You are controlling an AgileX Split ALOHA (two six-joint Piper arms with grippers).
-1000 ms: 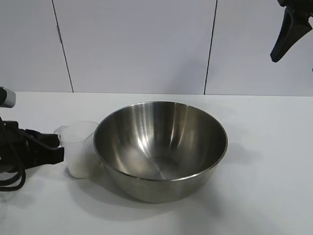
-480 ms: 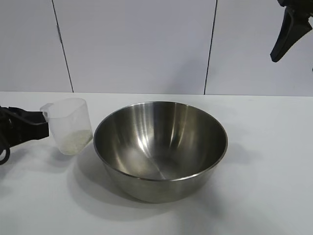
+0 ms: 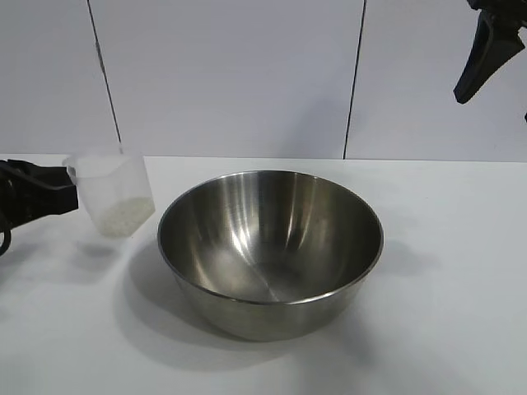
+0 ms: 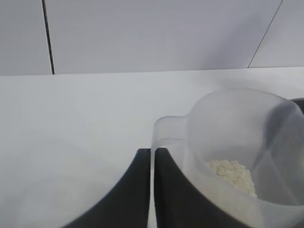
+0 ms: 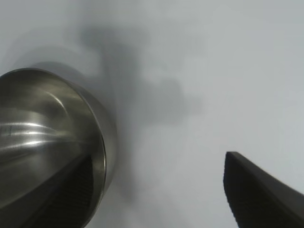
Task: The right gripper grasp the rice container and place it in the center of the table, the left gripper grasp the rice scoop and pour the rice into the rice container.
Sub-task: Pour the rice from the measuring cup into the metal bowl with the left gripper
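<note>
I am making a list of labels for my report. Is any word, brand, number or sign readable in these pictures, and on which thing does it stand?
None can be read.
Rice scoop: no scale marks or print visible.
Rice container: bare steel, no stamp visible.
Left hand and right hand: plain black, no lettering.

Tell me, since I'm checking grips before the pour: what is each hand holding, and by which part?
The left hand holds the plastic scoop by its side handle. The right hand holds nothing.

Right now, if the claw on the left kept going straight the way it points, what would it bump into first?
Probably the back wall. The left gripper, shut on the plastic scoop, points roughly level toward it, past the bowl's left side; depth is uncertain.
</note>
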